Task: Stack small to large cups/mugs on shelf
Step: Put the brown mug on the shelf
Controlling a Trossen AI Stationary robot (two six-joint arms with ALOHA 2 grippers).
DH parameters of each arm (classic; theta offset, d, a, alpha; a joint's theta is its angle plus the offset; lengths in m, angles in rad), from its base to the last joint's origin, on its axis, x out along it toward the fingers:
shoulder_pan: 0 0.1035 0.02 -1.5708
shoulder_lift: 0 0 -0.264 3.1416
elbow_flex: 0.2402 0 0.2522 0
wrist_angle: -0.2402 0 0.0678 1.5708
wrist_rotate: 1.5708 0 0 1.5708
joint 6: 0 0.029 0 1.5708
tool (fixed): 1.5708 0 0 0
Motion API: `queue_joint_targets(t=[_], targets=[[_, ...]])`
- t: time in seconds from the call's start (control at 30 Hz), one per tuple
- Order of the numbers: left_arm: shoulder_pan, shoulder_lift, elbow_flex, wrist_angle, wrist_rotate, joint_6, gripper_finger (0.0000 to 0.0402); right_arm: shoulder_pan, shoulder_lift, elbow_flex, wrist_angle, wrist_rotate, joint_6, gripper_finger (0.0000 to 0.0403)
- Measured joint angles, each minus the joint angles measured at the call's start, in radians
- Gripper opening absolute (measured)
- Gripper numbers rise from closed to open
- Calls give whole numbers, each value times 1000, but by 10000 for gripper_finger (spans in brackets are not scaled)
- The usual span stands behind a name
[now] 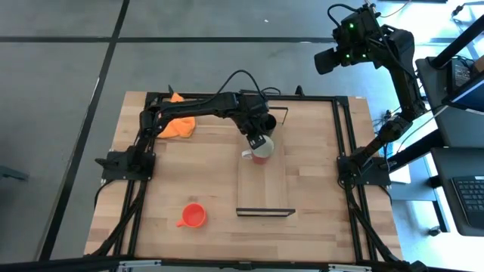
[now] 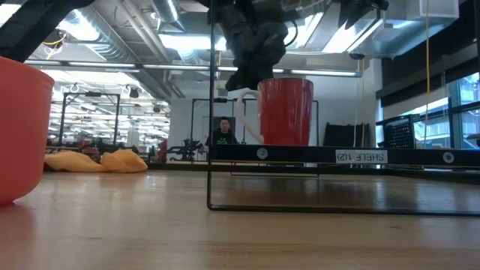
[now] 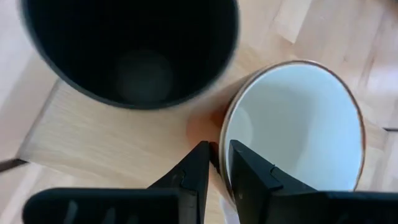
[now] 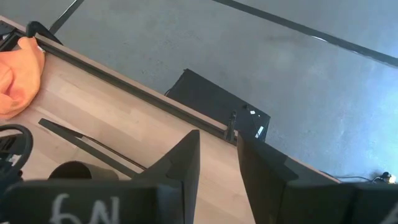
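From above, the left hand (image 1: 261, 143) and its arm cover most of the black mug (image 1: 265, 122) and part of the red mug (image 1: 260, 155), so only a sliver of the black one shows on the shelf (image 1: 265, 185). The left wrist view makes it plainer: the fingers (image 3: 196, 171) pinch the rim of the red mug (image 3: 292, 130), one outside the wall and one inside the white interior, and the black mug (image 3: 130, 50) stands just beside it, its top cut off by the frame edge. Both sit toward the far end of the shelf.

In the low view the red mug (image 2: 285, 112) rises above the shelf's black edge (image 2: 337, 156), where a label reads "SHELF" with some figures too small to make out. The left hand (image 2: 251, 64) leaves the mug's handle in view. A person (image 2: 222, 131) shows far behind.

The small orange mug (image 1: 193, 216) stands alone on the bench (image 1: 166, 189), well apart from the shelf; in the low view it is cropped at the left edge. An orange cloth (image 1: 178, 123) lies near the far left corner.

The right hand (image 1: 333, 57) hangs off beyond the bench's far right corner, its fingers (image 4: 180, 165) a little spread around nothing.
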Motion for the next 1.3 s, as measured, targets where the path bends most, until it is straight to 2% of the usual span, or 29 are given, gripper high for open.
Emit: queue_joint_targets(t=[0.57, 0.97, 1.3], targets=[[-11, 0, 0, 83, 7, -19, 55, 0, 0, 0, 0, 0, 2, 110], [-6, -5, 0, 60, 14, -8, 55, 0, 0, 0, 0, 0, 5, 110], [-6, -31, -1, 12, -24, -9, 55, 0, 0, 0, 0, 3, 3, 110]])
